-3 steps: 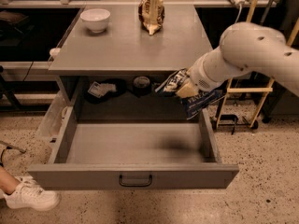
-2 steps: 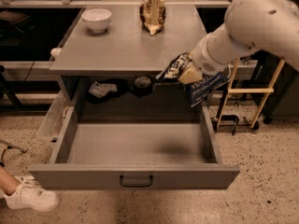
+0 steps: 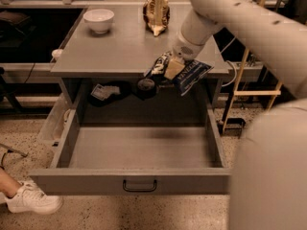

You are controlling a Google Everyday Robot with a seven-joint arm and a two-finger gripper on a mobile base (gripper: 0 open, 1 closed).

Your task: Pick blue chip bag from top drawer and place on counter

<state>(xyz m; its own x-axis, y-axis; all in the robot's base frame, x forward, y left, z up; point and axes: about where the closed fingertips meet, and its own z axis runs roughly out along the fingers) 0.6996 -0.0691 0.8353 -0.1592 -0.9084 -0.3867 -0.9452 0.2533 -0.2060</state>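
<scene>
My gripper (image 3: 169, 69) is pinching the blue chip bag (image 3: 193, 74), which hangs in the air at the front edge of the counter (image 3: 120, 51), toward its right end and above the back of the open top drawer (image 3: 139, 150). From the bag, a brown-and-cream bag (image 3: 156, 13) stands on the counter at eleven o'clock. A white bowl (image 3: 99, 19) sits farther off at ten, and the drawer handle (image 3: 139, 185) is down at seven.

Counter (image 3: 120, 51): bowl (image 3: 99, 20), brown bag (image 3: 156, 13); hand (image 3: 169, 70) at edge

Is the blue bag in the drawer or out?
Out: the gripper holds the blue chip bag at the counter edge, above the top drawer.
</scene>
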